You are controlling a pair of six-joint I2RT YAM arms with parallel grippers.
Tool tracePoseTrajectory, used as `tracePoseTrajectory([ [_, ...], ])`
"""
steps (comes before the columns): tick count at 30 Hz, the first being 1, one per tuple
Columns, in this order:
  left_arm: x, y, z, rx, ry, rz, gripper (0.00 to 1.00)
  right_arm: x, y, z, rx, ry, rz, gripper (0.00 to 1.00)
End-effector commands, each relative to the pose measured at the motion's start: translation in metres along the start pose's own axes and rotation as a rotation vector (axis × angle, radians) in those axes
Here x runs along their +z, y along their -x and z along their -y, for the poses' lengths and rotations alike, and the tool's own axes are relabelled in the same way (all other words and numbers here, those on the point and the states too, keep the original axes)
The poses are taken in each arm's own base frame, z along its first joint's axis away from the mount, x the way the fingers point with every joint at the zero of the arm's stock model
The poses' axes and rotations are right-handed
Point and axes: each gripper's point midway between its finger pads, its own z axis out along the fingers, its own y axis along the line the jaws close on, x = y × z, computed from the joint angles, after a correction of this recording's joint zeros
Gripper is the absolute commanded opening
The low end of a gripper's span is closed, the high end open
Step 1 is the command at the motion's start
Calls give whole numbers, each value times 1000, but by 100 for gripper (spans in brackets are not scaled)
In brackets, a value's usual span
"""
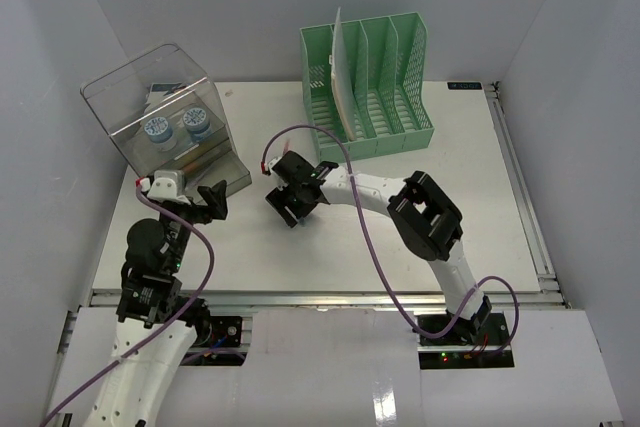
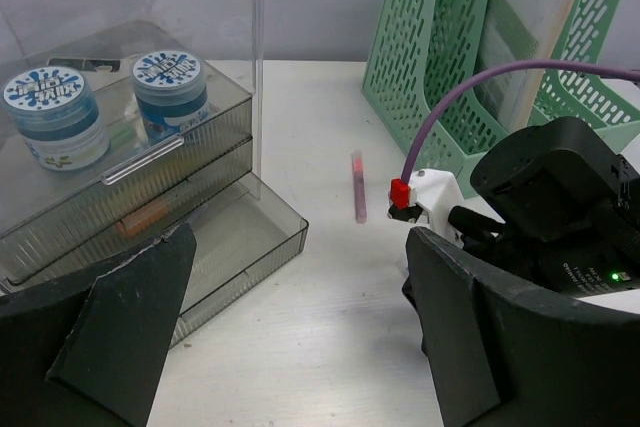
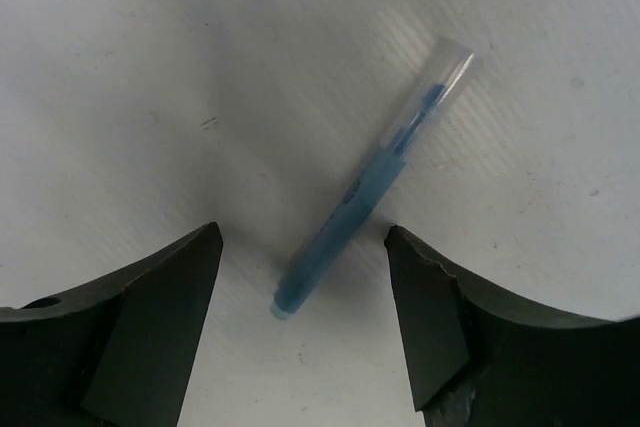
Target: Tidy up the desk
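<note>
Desk (image 1: 480, 217): white top filling the middle of the top view, silver rail (image 1: 330, 296) along its lower edge, grey walls around.

Right gripper (image 1: 288, 207) sits centre-left of the top view, its arm stretched across from the lower right. In the right wrist view its fingers (image 3: 150, 327) are spread wide and close on nothing. Blue pen (image 3: 375, 182) lies flat on the desk in the gap between them, slanting from lower left to upper right, clear cap at the upper right. It touches neither finger. Cannot tell whether the fingertips touch the desk.

Left gripper (image 1: 207, 201) is at the left of the top view, just below the clear drawer box (image 1: 165, 122). Left wrist view: jaws wide apart, nothing held.

Two blue-lidded jars (image 2: 55, 112) stand side by side on top of the drawers, upper left of the left wrist view. Bottom drawer (image 2: 235, 237) is pulled out.

Pink pen (image 2: 357, 187) lies on the desk mid-frame in that view, between the box and the green file rack (image 1: 365, 87). The rack stands at top centre of the top view, with a pale folder (image 1: 340, 67) upright in its left slot.
</note>
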Motion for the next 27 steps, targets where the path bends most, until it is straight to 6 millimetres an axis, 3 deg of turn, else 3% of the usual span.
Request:
tracePoseTrajectory([
  [1,-3,7,-4,-2,21,33,98,4,10,11,36,-65,26,68],
  [9,-8,12,-4,-2,22,57,98,18,-7,10,1,-43,-18,27],
  [14,-11,17,-5,-3,24,81,98,25,-15,19,-79,-72,-37,12],
  [16,-12,17,-5,-4,24,84,98,25,-12,20,-129,-60,-30,11],
  [19,-15,22,-5,-5,23,103,98,14,7,18,-272,-19,28,9],
  [22,-19,26,-7,-10,34,126,98,-15,43,10,-479,-6,155,9],
  [25,-24,32,-11,-12,57,155,98,-37,77,-2,-770,-61,270,8],
  [27,-29,37,-15,-16,77,181,98,-41,92,-8,-953,-125,297,8],
])
